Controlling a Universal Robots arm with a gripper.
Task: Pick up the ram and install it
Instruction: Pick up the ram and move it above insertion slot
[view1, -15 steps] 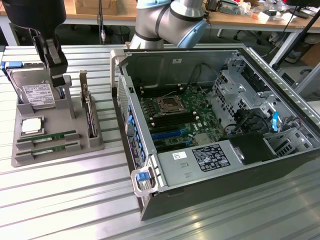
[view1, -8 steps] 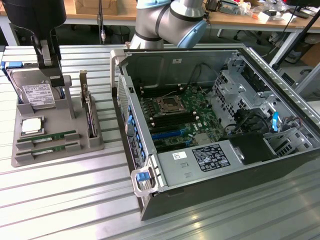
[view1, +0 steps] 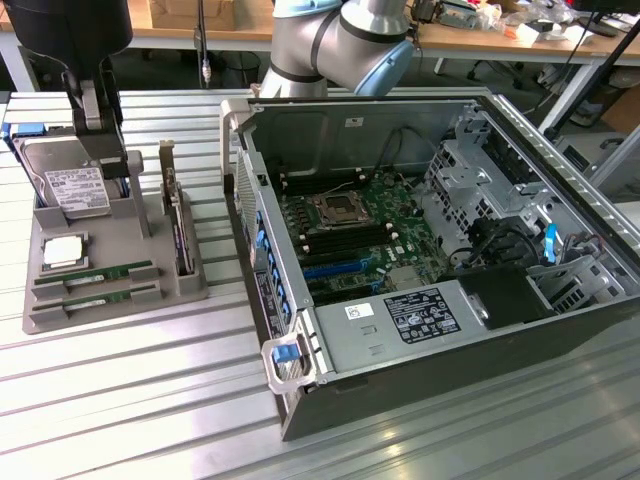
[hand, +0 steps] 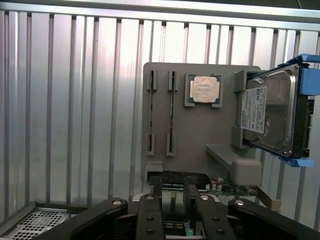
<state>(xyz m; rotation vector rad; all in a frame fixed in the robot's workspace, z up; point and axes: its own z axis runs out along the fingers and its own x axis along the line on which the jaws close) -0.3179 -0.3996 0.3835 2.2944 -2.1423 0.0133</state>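
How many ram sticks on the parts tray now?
2, both on the grey tray: one ram stick in the slot beside the processor, the second ram stick in the next slot. None looks hidden.

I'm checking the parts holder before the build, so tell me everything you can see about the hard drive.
The hard drive is a silver metal box with a white printed label on its face. It sits in a blue plastic carrier, propped tilted against a grey stand on the grey parts holder, beside the processor chip.
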